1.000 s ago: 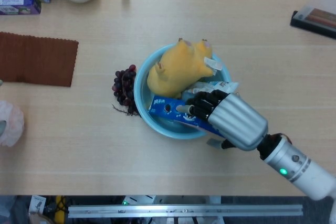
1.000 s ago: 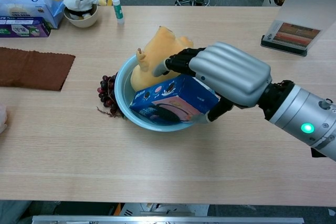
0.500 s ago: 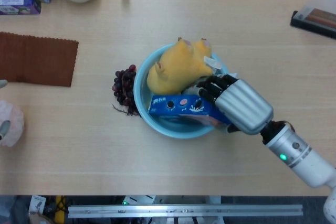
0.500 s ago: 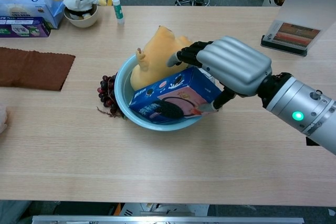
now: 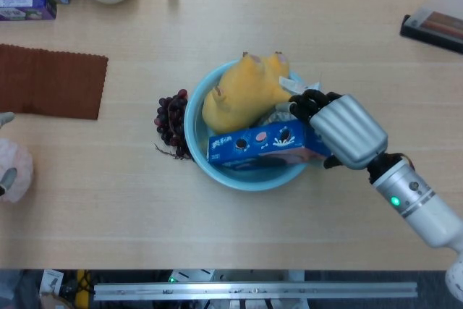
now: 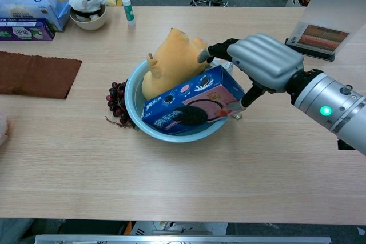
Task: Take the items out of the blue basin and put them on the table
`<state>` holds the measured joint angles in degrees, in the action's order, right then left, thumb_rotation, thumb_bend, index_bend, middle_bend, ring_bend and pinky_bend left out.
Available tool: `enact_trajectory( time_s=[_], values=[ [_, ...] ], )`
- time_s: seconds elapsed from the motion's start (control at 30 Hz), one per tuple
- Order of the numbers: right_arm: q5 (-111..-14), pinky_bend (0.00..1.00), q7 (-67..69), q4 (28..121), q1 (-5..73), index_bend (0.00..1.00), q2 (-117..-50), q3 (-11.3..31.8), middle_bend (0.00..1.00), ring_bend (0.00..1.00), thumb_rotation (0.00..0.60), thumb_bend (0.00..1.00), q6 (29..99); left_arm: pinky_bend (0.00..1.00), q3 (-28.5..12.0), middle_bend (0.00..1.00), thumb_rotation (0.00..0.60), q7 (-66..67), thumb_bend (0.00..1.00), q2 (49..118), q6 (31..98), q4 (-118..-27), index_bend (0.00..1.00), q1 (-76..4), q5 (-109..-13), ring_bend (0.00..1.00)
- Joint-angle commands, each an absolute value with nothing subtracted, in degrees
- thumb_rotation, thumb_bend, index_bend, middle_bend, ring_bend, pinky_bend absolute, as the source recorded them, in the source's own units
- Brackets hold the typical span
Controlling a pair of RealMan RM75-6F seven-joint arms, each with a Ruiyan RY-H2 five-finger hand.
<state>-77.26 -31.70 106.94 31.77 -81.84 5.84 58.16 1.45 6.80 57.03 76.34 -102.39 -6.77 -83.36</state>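
Right now I'm gripping the blue cookie box by its end with my right hand, tilted across the blue basin beside the yellow toy.

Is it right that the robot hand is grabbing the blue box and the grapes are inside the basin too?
Not quite. The right robot hand does grip the box, but the grapes lie on the table beside the basin, as the head view shows.

Head view: looks straight down on the table. Chest view: lower, oblique, facing forward. Both share the blue basin.
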Motion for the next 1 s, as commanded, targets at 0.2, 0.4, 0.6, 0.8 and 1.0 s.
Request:
enact_trajectory(
  time_s=[0.2,0.4,0.6,0.8,1.0],
  values=[
    [-74.54,0.70,-30.77,107.59,32.90,0.37,-82.22,6.34,0.42,0.47,0.600,0.23,57.69,0.33,1.56,0.24,0.600,6.60,0.27,56.86,76.32,-102.39,0.19,-6.74,-83.31,0.23],
    [-74.67,0.77,-29.07,107.55,33.35,0.49,-82.25,6.42,0.52,0.56,0.600,0.26,58.23,0.33,1.58,0.24,0.600,6.40,0.27,56.73,76.14,-102.29,0.19,-6.81,-83.10,0.23],
    [-77.30,0.77,-25.11,108.39,33.28,0.54,-80.73,6.67,0.55,0.57,0.600,0.26,59.59,0.33,1.62,0.24,0.600,6.49,0.27,56.60,75.71,-102.40,0.19,-7.04,-82.98,0.23],
    [-82.98,0.78,-17.28,109.75,33.03,0.57,-76.92,7.17,0.56,0.59,0.600,0.26,61.47,0.33,1.57,0.24,0.600,6.60,0.27,56.31,75.57,-102.62,0.19,-7.15,-82.72,0.23],
    [-89.14,0.78,-10.37,110.54,31.61,0.58,-72.50,8.20,0.57,0.59,0.600,0.26,66.98,0.33,1.61,0.24,0.600,6.76,0.27,56.04,75.47,-102.90,0.19,-7.18,-82.53,0.23]
  ],
)
